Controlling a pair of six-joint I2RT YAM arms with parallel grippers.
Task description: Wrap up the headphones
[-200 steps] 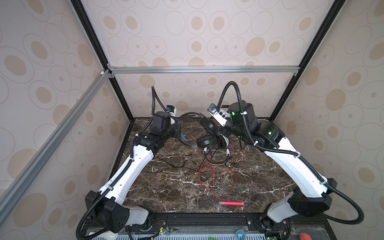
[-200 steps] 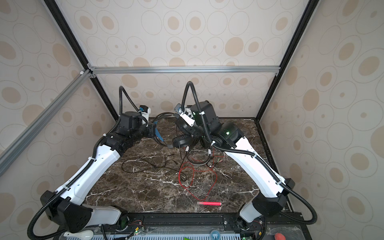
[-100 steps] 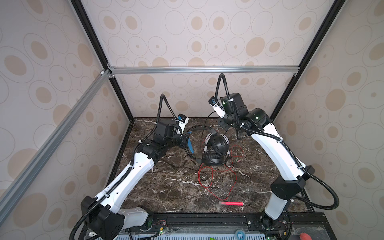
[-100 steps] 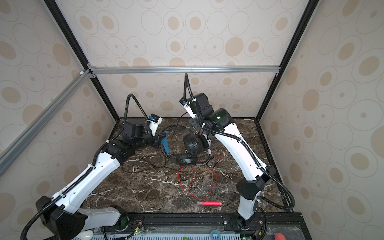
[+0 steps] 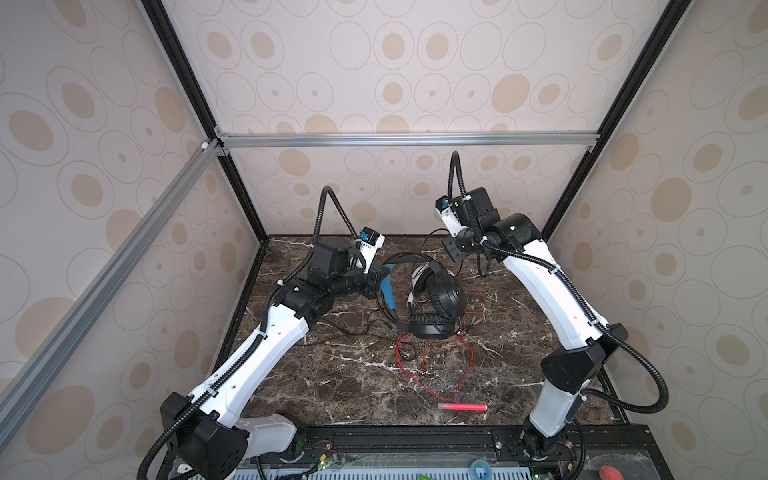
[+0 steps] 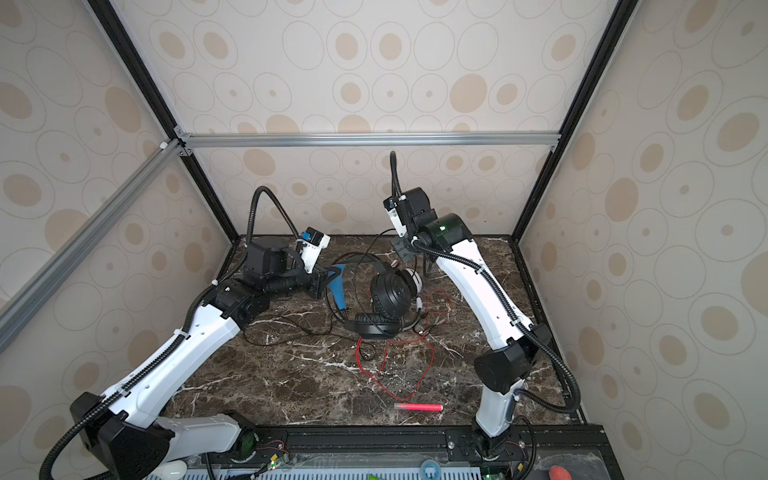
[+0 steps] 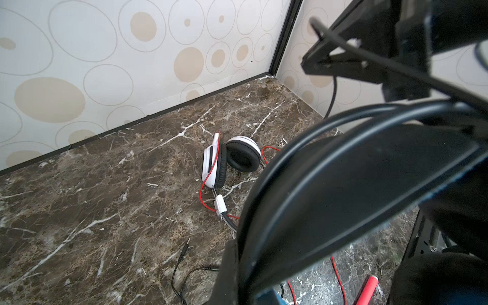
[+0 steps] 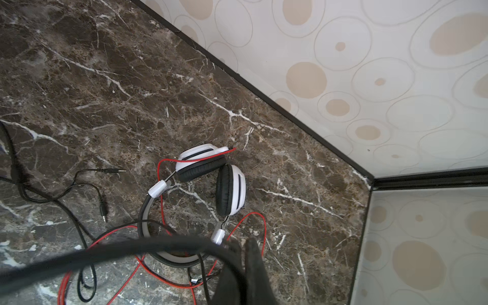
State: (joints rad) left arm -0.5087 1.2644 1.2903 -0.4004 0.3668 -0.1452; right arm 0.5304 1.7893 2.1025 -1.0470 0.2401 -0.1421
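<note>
Headphones (image 5: 432, 299) lie tangled at the middle of the marble tabletop (image 5: 332, 374), and we judge the black headset (image 6: 390, 293) to be the one in hand. Both of its cups hang in the air above the marble. The blue-trimmed headband arches over to the left gripper (image 5: 380, 282), which we see clamped on it. The black cable (image 8: 118, 249) runs up to the right gripper (image 8: 241, 247), whose fingers are pinched shut around it above the heap.

We read this as the winding step, with one arm steadying the frame and the other carrying the lead. Next we need to bring the cable round the headset under light tension, without snagging the red cable (image 8: 64, 290) sprawled in loose loops beneath.

Just behind the black set, directly under the right gripper, the white headset (image 8: 229, 192) lies folded on the marble, untouched and unwrapped.
</note>
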